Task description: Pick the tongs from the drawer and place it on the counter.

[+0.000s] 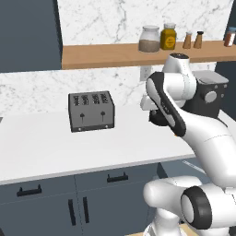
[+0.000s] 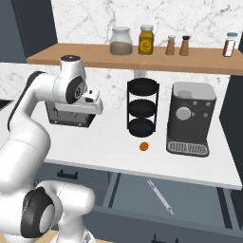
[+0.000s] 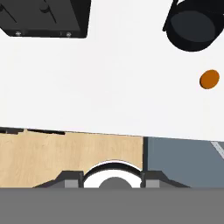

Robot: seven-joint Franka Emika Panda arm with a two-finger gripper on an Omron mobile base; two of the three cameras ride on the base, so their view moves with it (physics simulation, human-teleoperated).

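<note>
The tongs point(image 2: 159, 195) lie slantwise on the floor of the open slate-blue drawer point(image 2: 135, 192), a thin pale rod; their tip shows at the hand view's right edge point(image 3: 217, 149). The white counter point(image 2: 104, 142) runs above the drawer. My gripper point(image 3: 111, 180) hangs over the counter's front edge, well above and to the left of the tongs. It is open, the fingertips point(image 3: 70, 178) wide apart with nothing between them. In the left base view the hand point(image 1: 152, 108) sits right of the toaster.
A black toaster point(image 1: 91, 111) stands on the counter behind the hand. A black three-tier rack point(image 2: 142, 107), a small orange ball point(image 2: 144, 146) and a grey coffee machine point(image 2: 190, 118) stand to the right. Jars line the wooden shelf point(image 2: 95, 58) above.
</note>
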